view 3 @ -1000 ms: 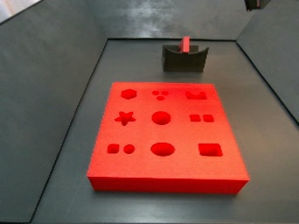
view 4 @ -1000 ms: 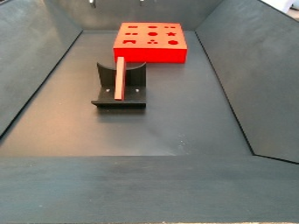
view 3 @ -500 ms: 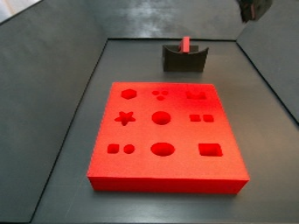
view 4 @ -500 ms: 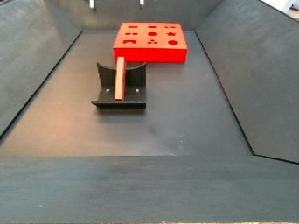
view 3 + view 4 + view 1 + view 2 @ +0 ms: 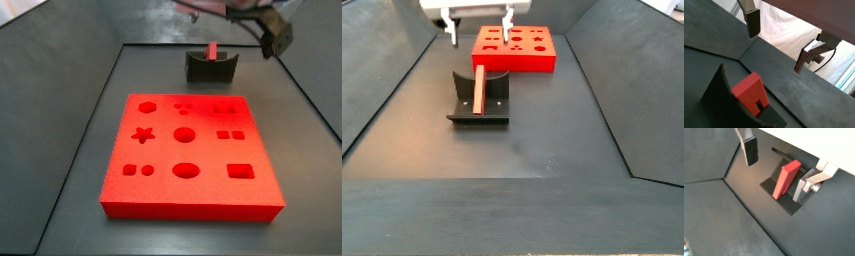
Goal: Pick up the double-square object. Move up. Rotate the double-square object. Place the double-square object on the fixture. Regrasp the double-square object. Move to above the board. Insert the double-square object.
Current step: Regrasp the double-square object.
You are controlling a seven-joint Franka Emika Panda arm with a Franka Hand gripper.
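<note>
Standing upright in the fixture [image 5: 478,104], double-square object [image 5: 478,87] below the spread, empty hand [image 5: 477,36]

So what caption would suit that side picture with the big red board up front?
Open end effector hangs above the double-square object, which stands upright in the fixture behind the board.

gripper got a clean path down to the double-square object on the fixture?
Probably yes. The gripper hangs open above the double-square object, which stands upright in the fixture with its top exposed and nothing between them.

Silver-fingered, dark-padded gripper [image 5: 779,163], white housing
</note>
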